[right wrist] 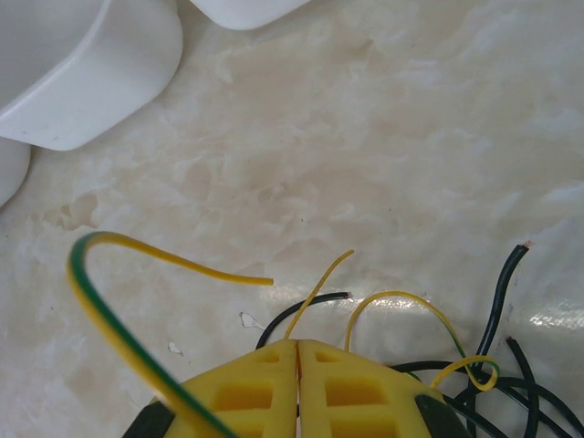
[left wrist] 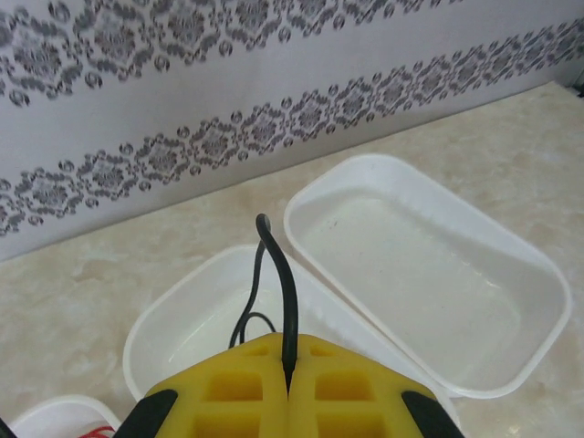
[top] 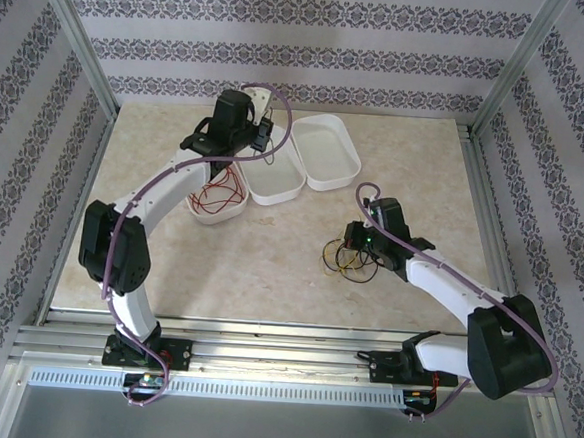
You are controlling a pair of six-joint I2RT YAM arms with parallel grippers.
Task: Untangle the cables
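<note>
striped floral wallpaper walls [top: 285, 38], pale marbled tabletop [top: 269, 268], aluminium frame posts [top: 81, 39], soft even light

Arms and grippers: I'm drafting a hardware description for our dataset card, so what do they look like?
The left arm and right arm have rounded white links joined by bulky black housings. A thick purple cable trails along each. The left gripper and right gripper are yellow, moulded with rectangular pockets, on black bodies.
</note>
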